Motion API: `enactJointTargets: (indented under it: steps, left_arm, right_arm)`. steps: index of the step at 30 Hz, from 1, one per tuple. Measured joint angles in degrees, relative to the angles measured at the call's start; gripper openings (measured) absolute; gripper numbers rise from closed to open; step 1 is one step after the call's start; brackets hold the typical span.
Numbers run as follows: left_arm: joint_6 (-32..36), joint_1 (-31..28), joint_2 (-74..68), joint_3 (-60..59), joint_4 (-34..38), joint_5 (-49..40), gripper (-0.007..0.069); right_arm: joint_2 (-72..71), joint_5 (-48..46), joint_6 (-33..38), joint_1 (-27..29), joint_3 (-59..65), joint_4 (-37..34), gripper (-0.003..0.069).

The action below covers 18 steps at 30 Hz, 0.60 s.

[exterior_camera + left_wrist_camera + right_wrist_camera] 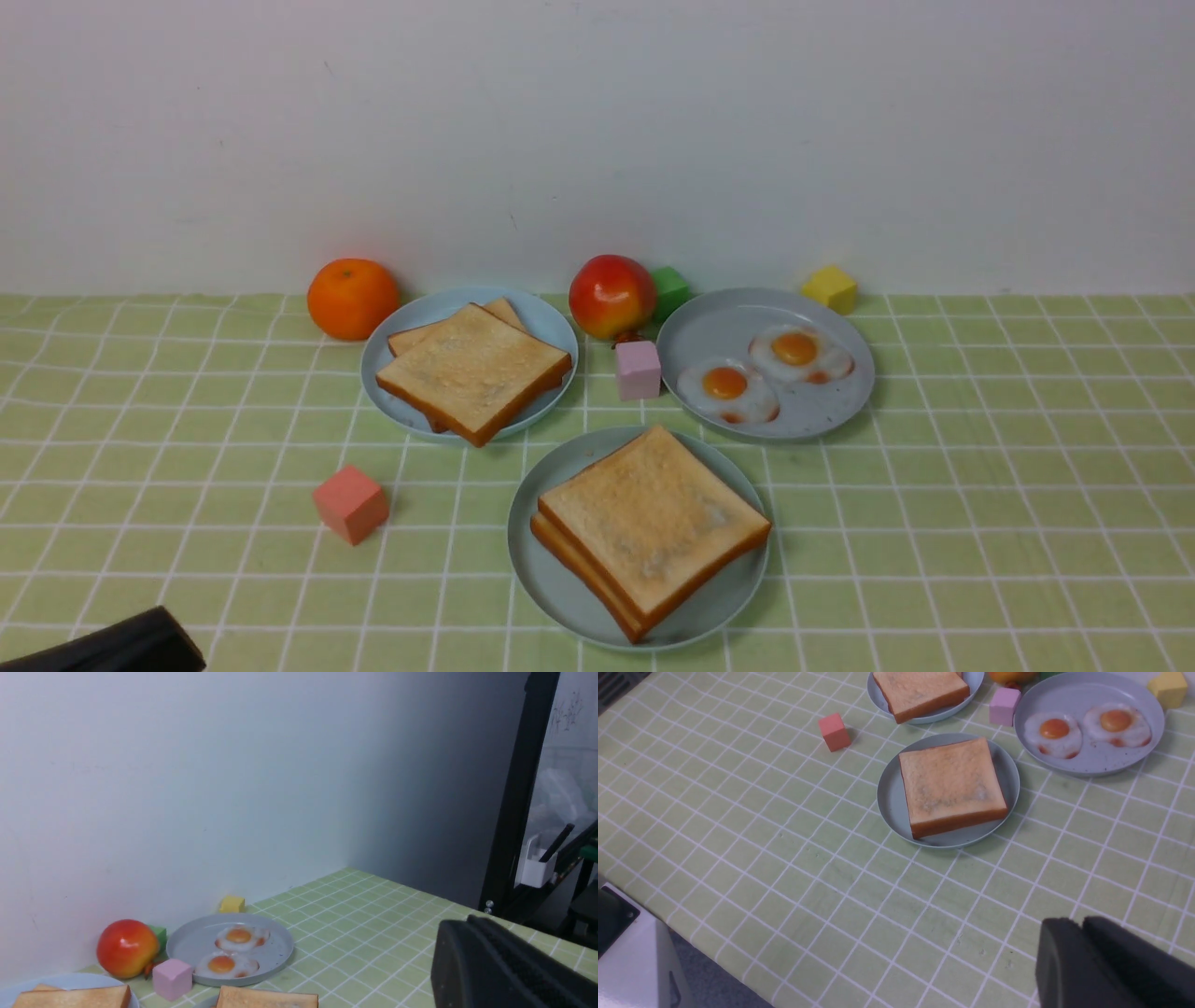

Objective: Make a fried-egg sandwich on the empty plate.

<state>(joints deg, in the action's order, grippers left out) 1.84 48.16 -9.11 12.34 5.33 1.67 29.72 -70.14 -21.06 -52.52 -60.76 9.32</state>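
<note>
Toast slices, two of them and golden brown with darker crusts, make up the sandwich (653, 523) on the round grey-green plate (551, 597) near the middle of the surface (980, 523). The upper slice sits askew over the lower one, whose crust shows along the left side; whether egg lies between them I cannot tell. Bare plate shows around the stack.

Farther back and to the right, a grey plate (822, 411) carries two fried eggs (794, 349), one nearer and to the left of the other, both with orange yolks facing up. Behind and to the left of the sandwich, a pale blue plate (373, 373) holds another toast stack (474, 366), its upper slice turned across the lower.

An orange (353, 299) sits just beside the blue plate, on its left. Between the two rear plates are a red-yellow fruit (611, 297), a green block (668, 293) and a pink block (639, 370). A yellow block (830, 288) is behind the grey plate, and a coral block (351, 504) is left of the sandwich.

The left claw (464, 926) is closed. The right claw (1078, 926) shows only its dark tips, and it is closed.
</note>
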Motion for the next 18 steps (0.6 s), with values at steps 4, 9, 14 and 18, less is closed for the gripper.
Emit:
enactJointTargets:
  steps: [4,9,14,18]
  left_arm:
    - [0.3,0.0,0.0,0.0,0.0,-1.7,-0.0013]
    - [0.3,0.0,0.0,0.0,0.0,-2.8,-0.0013]
    - [0.4,0.0,0.0,0.0,0.2,-2.8,-0.0013]
    - [0.4,0.0,0.0,0.0,0.2,-3.2,-0.0013]
  right_arm:
    - [0.0,0.0,0.0,0.0,0.0,0.0,0.0081]
    - [0.0,0.0,0.0,0.0,0.0,0.0,0.0085]
    - [0.0,0.0,0.0,0.8,0.0,-0.2,0.0095]
    - [-0.2,0.2,0.0,6.7,0.0,-0.2,0.0098]
